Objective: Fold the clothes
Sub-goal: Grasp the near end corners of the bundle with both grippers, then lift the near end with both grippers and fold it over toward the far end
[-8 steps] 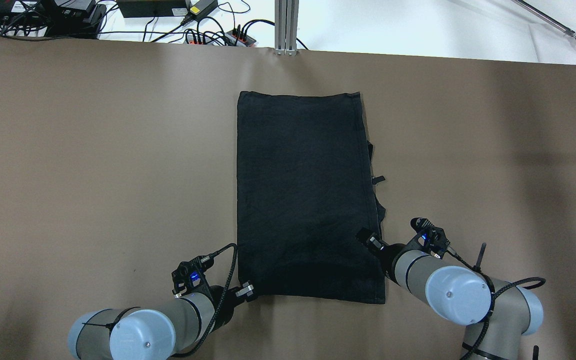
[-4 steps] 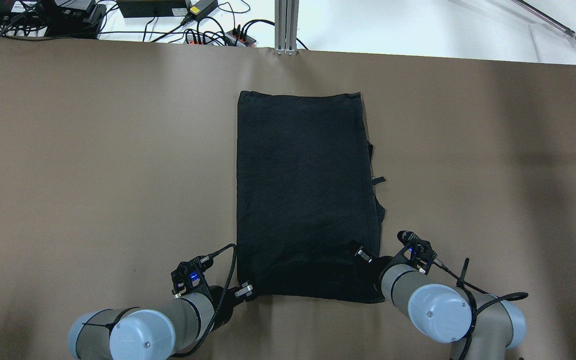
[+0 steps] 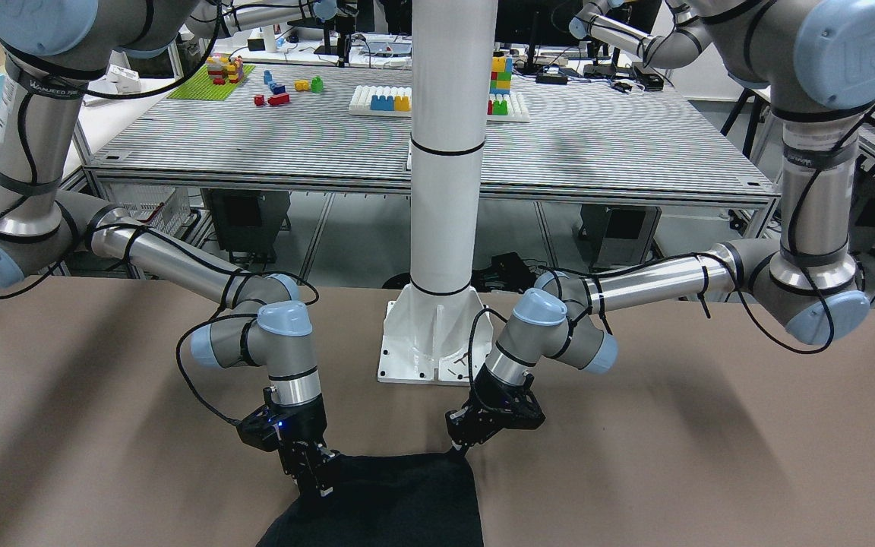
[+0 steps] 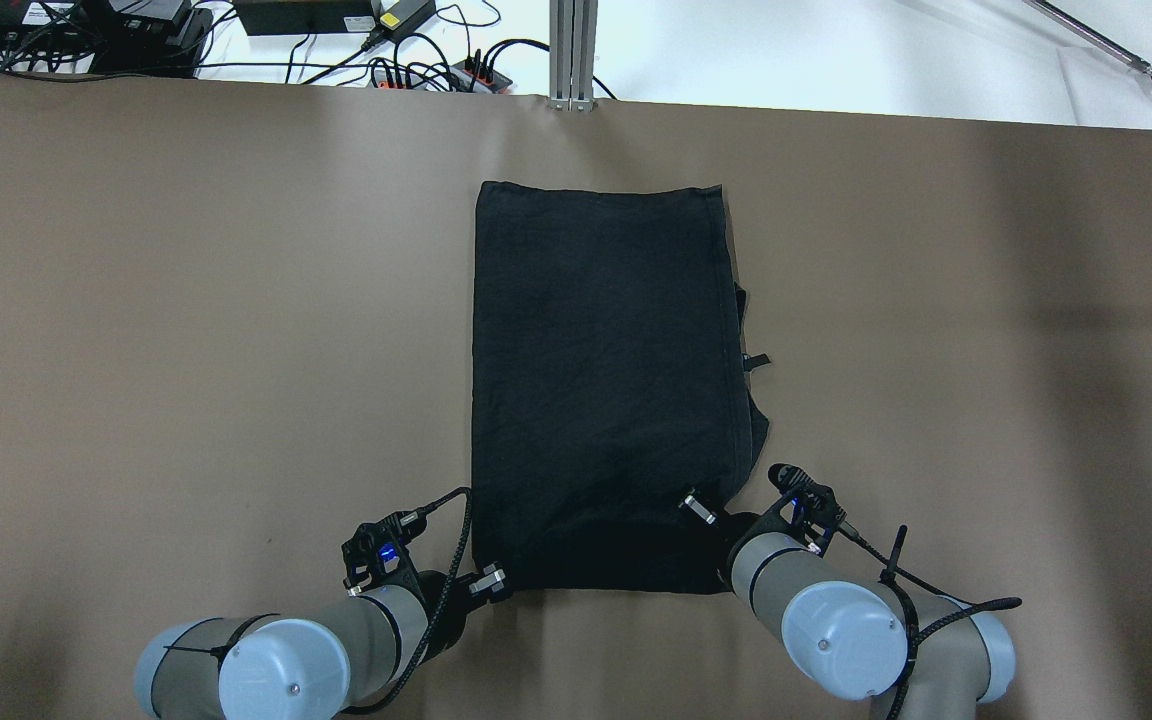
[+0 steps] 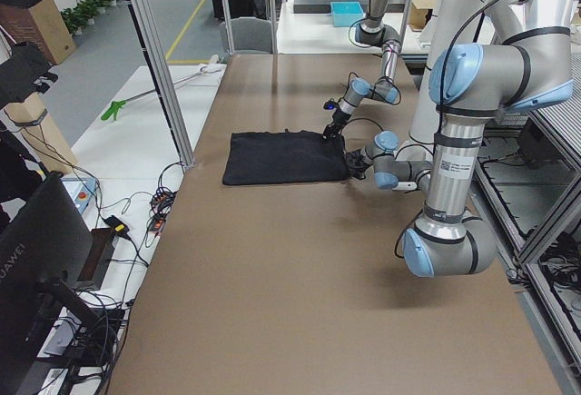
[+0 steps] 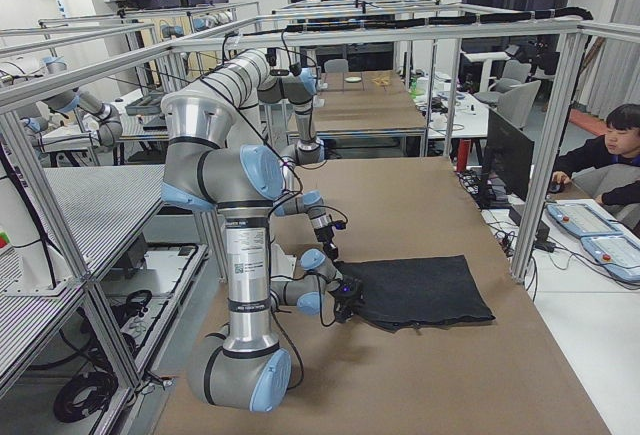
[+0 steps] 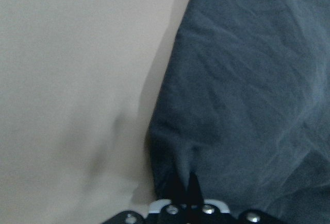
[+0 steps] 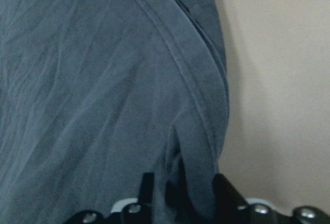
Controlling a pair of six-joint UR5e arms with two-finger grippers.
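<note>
We hold cloth, long rectangle flat on desk, by left robot-side corner, likely to carry that edge over toward cloth's far edge. Left gripper: jaws pinched together on cloth's left corner. Right gripper: jaws closing around bunched fold at cloth's right corner.

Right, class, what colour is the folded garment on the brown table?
The folded cloth garment is plain black; the overhead exterior view shows it best.

Brown table, aluminium-framed lab benches
</note>
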